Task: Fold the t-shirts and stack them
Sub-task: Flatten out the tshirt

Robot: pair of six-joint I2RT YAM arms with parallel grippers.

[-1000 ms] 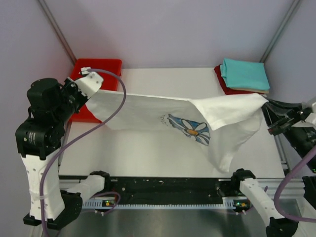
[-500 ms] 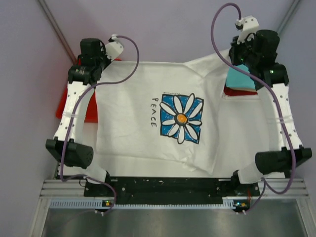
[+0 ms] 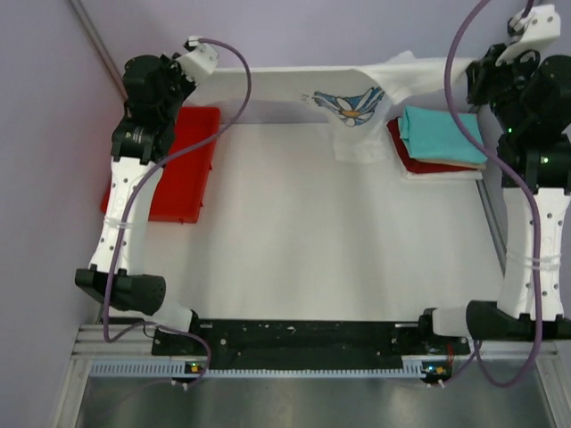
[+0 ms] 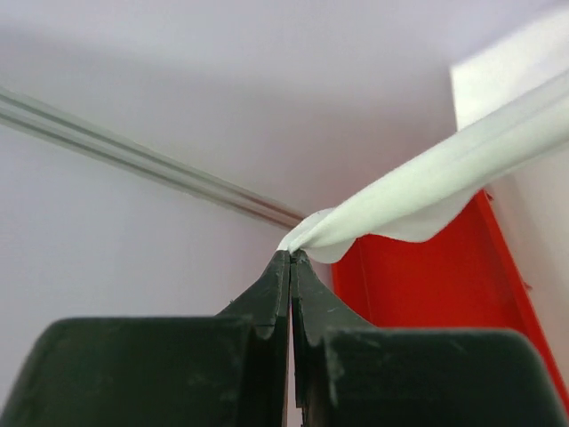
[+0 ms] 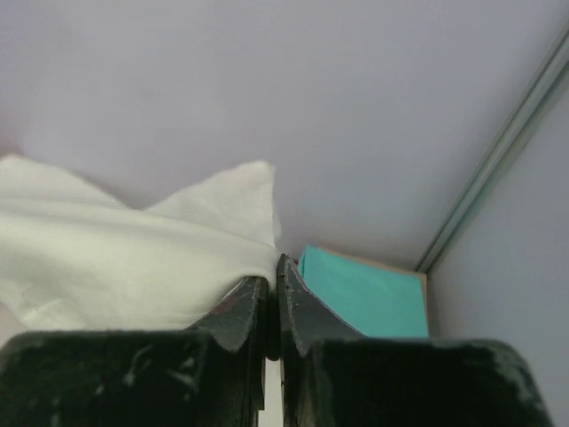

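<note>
1. under both arms lies the white surface [image 3: 294, 241], its middle bare.
2. along its far edge the white t-shirt [image 3: 359, 138] hangs in the air, pulled into a taut band between the two arms, with a bunched middle part drooping down near the folded pile.
3. on the left side lies the red tray [image 3: 183, 169], partly under the left arm.
4. at the far right corner sits a pile of folded shirts: the teal t-shirt [image 3: 442, 134] on top, the dark red t-shirt [image 3: 399, 143] showing at the left edge beneath it, and a cream t-shirt [image 3: 446, 169] peeking out at the near edge.
5. the left pincer [image 4: 291, 260] is pressed together, pinching one corner of the white t-shirt above the tray.
6. the right pincer [image 5: 273, 265] is likewise clamped on the other end of the cloth, above the teal t-shirt.
7. the blue flower print [image 3: 350, 102] shows crumpled on the drooping part.
</note>
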